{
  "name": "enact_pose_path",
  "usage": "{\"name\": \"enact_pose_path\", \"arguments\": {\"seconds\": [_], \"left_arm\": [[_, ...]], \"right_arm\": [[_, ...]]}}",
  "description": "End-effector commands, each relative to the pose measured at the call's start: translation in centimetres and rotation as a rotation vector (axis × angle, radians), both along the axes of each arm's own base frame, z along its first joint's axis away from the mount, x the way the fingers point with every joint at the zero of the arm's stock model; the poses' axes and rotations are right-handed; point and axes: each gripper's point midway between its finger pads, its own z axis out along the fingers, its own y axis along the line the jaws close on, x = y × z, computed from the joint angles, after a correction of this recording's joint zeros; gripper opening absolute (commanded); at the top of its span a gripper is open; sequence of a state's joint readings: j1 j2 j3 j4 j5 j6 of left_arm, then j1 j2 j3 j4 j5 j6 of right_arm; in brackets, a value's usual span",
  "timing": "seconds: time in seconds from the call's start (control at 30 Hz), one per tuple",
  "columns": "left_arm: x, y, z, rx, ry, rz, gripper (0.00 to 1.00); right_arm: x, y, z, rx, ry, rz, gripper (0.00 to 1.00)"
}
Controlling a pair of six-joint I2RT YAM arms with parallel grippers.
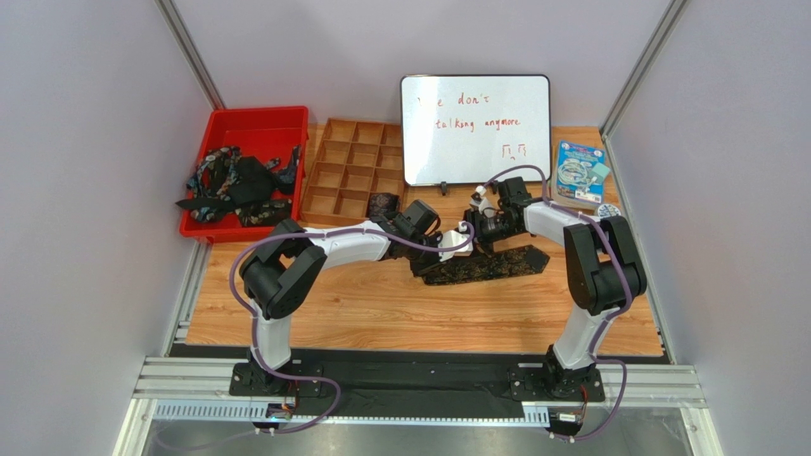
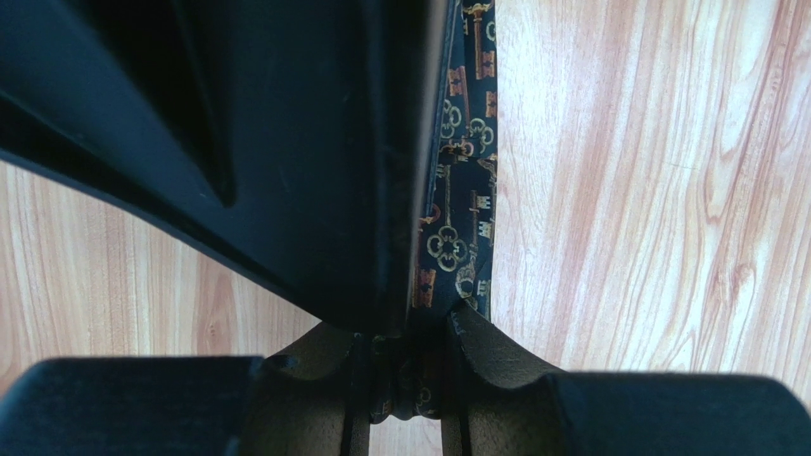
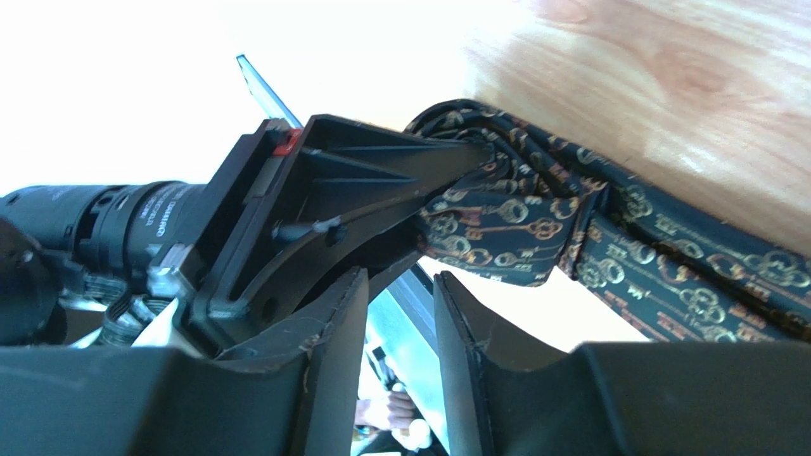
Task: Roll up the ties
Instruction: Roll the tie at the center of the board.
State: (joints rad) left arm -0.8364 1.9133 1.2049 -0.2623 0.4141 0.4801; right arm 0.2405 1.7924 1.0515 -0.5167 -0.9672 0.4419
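A black tie with a gold key pattern lies across the middle of the table. My left gripper is at its left end and is shut on it. In the left wrist view the tie runs up from between the pinched fingers, and a large dark part fills the upper left. My right gripper hovers just behind the tie, its jaws slightly apart with nothing between them. The right wrist view shows the tie's folded end held by the left gripper. A rolled dark tie sits in the wooden organizer.
A red bin at the back left holds several loose ties. The wooden compartment organizer stands beside it. A whiteboard stands at the back, with a blue packet to its right.
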Motion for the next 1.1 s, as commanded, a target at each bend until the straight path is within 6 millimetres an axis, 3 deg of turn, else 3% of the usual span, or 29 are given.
{"name": "enact_pose_path", "arguments": {"seconds": [0.0, 0.47, 0.7, 0.83, 0.97, 1.07], "left_arm": [[-1.6, 2.7, -3.2, 0.132, 0.059, 0.027, 0.14], [-2.0, 2.7, -3.6, 0.141, 0.081, 0.024, 0.14], [-2.1, 2.4, -3.7, 0.154, 0.085, 0.019, 0.15], [-2.0, 2.0, -3.8, 0.16, 0.087, 0.03, 0.17], [-1.9, 1.8, -3.5, 0.157, 0.091, 0.049, 0.21], [-1.8, 1.8, -3.1, 0.149, 0.088, 0.066, 0.3]], "right_arm": [[0.5, 0.5, -1.0, 0.013, 0.008, -0.015, 0.4], [0.7, 1.6, -5.0, -0.023, -0.074, 0.017, 0.46], [0.8, 2.2, -4.2, -0.019, -0.12, 0.033, 0.47], [0.6, 2.4, -4.3, -0.035, -0.128, 0.047, 0.34], [0.0, 2.0, -6.1, -0.056, -0.037, 0.058, 0.02], [-0.5, 1.4, -7.4, -0.043, 0.038, 0.05, 0.0]]}}
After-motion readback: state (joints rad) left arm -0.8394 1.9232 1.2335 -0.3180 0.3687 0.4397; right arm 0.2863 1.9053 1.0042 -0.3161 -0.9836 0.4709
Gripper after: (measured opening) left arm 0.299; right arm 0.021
